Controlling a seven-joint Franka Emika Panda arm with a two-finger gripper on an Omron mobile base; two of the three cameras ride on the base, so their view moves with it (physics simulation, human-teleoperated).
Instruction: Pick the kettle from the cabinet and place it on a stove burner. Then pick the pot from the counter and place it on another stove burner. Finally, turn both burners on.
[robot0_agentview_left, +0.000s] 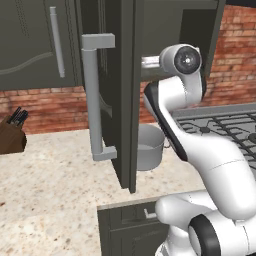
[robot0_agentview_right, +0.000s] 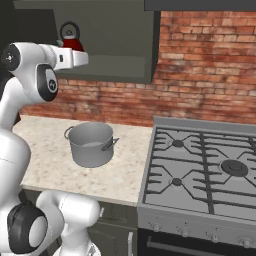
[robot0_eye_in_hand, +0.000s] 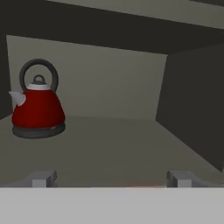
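Inside cabinet (robot0_eye_in_hand: 183, 109), kettle (robot0_eye_in_hand: 38, 109) upright, ahead-left of wide-open empty gripper (robot0_eye_in_hand: 111, 179), apart.

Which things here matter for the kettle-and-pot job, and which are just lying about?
Job: kettle upright in the open cabinet; pot on the counter; stove burners; open end effector.
Lying about: knife block.

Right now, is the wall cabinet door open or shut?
Open: the cabinet door stands swung out edge-on, and the red kettle sits upright on the exposed shelf inside.
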